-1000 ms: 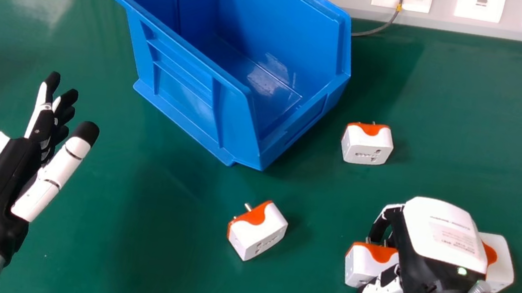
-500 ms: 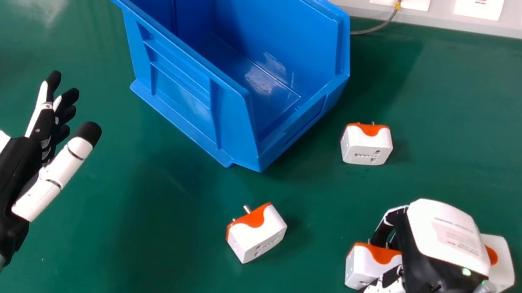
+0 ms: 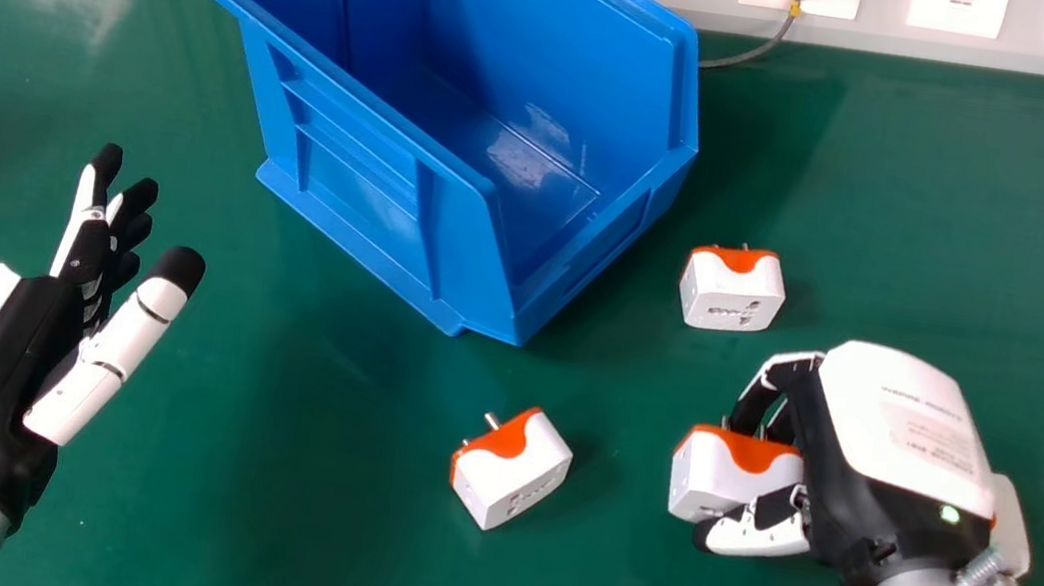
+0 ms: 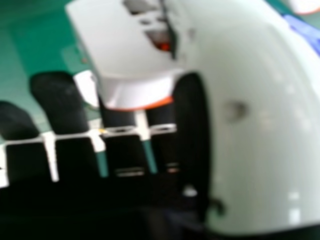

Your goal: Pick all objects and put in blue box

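At the right of the head view, my right hand [image 3: 897, 433] is curled round a white and orange adapter [image 3: 728, 474], pinched between thumb and fingers. In the right hand view, that adapter [image 4: 135, 60] lies between the fingers and thumb of my right hand [image 4: 192, 130]. Another adapter [image 3: 1010, 529] is partly hidden behind the hand. Two more stand on the table: one adapter [image 3: 514, 469] near the middle, one adapter [image 3: 732, 290] right of the blue box [image 3: 375, 183]. My left hand [image 3: 20, 348] is open at the left, holding nothing.
The green table [image 3: 272, 502] runs back to a pale trunking [image 3: 967, 51] with sockets. A grey cable [image 3: 760, 54] hangs from one socket to the table behind the box. The box's inside floor is visible, with light reflections on it.
My right hand and the adapter in it have risen and moved slightly toward the back of the table. The adapter behind the hand is now more covered. My left hand has barely changed.
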{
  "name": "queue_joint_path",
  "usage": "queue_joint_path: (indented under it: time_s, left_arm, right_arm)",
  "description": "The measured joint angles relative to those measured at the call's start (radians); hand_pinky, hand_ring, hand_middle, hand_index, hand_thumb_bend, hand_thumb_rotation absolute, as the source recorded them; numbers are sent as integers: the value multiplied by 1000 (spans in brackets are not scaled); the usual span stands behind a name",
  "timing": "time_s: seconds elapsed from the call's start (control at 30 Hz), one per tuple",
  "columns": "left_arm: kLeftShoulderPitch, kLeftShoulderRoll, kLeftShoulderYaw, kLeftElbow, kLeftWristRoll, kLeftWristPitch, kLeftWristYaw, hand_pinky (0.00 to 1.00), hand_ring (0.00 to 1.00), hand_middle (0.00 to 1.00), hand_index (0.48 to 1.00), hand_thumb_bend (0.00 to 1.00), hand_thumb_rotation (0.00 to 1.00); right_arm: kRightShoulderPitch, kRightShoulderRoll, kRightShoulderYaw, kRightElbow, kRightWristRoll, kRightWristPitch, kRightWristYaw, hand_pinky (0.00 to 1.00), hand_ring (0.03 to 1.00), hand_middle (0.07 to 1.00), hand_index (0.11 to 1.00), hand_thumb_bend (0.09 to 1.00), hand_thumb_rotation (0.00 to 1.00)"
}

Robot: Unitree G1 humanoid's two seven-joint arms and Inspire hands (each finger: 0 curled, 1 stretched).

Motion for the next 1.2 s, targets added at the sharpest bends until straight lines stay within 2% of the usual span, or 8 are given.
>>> queue_joint_path:
  time_s: [0.07,0.13,0.27,0.6,0.77,0.93,1.2]
  left_arm:
    - [1,0,0,0,0,5,0,995,997,1000,996,568,796]
    - [2,0,0,-1,0,6,0,994,997,1000,995,573,794]
    - [2,-1,0,-3,0,6,0,994,997,1000,995,580,791]
    - [3,-1,0,-3,-6,6,-2,994,997,1000,995,583,789]
    - [0,-1,0,-5,-16,7,-2,995,997,1000,995,580,786]
    - [2,-1,1,-5,-17,7,-1,995,997,1000,996,589,783]
    - [-3,-1,-1,-6,-17,6,-2,997,998,1000,996,568,777]
  right_arm:
    - [2,3,-1,-38,0,0,27,160,231,442,503,511,1]
    - [1,6,-6,-97,1,-7,48,129,196,373,492,502,53]
    - [-13,10,-35,-183,3,-26,75,101,168,304,479,493,107]
    - [-44,37,-77,-230,48,-58,106,67,121,212,470,488,138]
    - [-203,41,-99,-152,67,-89,90,62,113,199,470,489,139]
    - [-264,50,-105,-121,68,-108,73,56,104,187,469,489,140]
    - [-566,56,-112,174,109,-136,-13,54,99,174,469,489,139]
